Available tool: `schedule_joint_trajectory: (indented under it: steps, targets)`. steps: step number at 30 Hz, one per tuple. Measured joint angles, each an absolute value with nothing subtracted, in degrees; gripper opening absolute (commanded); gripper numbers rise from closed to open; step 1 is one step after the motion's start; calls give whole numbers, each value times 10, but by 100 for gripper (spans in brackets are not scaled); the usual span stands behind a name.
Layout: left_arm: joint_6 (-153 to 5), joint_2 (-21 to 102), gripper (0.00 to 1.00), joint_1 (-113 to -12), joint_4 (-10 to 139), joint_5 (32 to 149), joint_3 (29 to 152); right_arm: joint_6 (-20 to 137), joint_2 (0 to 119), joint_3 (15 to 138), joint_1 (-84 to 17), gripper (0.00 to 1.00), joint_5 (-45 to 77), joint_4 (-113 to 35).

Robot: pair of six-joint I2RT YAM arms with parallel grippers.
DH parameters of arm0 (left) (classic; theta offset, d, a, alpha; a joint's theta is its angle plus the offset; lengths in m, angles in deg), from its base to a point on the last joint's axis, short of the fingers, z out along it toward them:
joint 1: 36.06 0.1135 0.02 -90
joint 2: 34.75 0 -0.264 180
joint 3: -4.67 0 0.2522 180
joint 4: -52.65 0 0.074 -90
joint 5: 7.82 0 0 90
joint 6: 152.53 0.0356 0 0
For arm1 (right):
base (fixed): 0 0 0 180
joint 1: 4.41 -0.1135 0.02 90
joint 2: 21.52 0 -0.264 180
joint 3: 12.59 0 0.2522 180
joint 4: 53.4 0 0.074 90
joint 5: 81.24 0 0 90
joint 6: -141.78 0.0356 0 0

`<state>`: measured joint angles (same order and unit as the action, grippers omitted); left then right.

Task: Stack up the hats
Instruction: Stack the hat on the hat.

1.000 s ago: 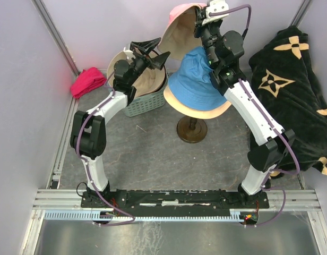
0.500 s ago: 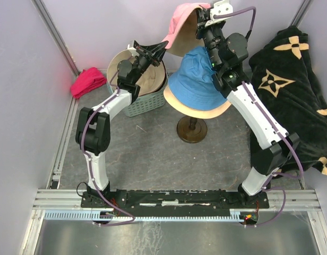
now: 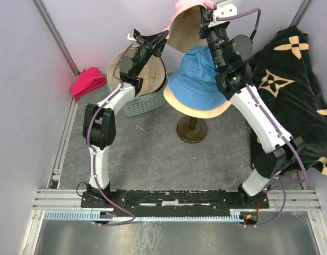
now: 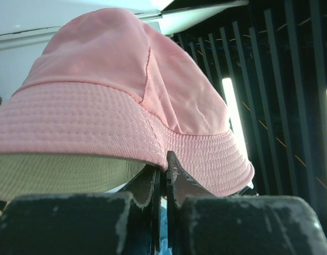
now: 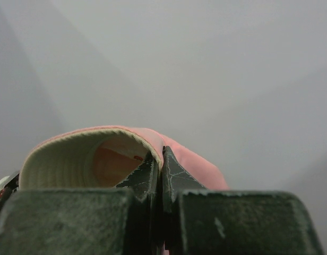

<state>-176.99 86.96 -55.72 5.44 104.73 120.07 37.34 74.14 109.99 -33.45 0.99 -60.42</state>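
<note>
A pink hat (image 3: 186, 24) with a cream lining hangs in the air at the back, above a blue hat (image 3: 198, 79). The blue hat sits on a tan hat (image 3: 198, 112) on a stand. My right gripper (image 3: 204, 17) is shut on the pink hat's (image 5: 195, 162) right brim; the brim edge sits between its fingertips (image 5: 162, 158). My left gripper (image 3: 164, 36) is shut on the left brim, where the pink hat (image 4: 115, 90) fills the left wrist view above the pinched jaws (image 4: 164, 169). A cream hat (image 3: 147, 79) lies in a basket.
The pale green basket (image 3: 142, 103) stands at back left, under the left arm. A round stand base (image 3: 191, 129) is mid-table. A magenta cloth (image 3: 89, 82) lies by the left wall. A large black cloth with beige flower marks (image 3: 291, 101) covers the right side.
My left gripper was open by the basket; it has risen to the right and shut on the pink hat's left brim. The right gripper has lifted the hat slightly.
</note>
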Motion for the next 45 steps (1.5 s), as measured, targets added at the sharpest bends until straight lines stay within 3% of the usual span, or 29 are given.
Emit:
schedule_joint_trajectory:
  steps: [17, 45]
  targets:
    - [-1776, 983, 3, -586, 2, 1046, 1392, 356, 732, 1089, -268, 2, -22, -616]
    - [-1776, 986, 3, -605, -15, 1070, 1418, 376, 614, 930, -242, 2, -69, -671]
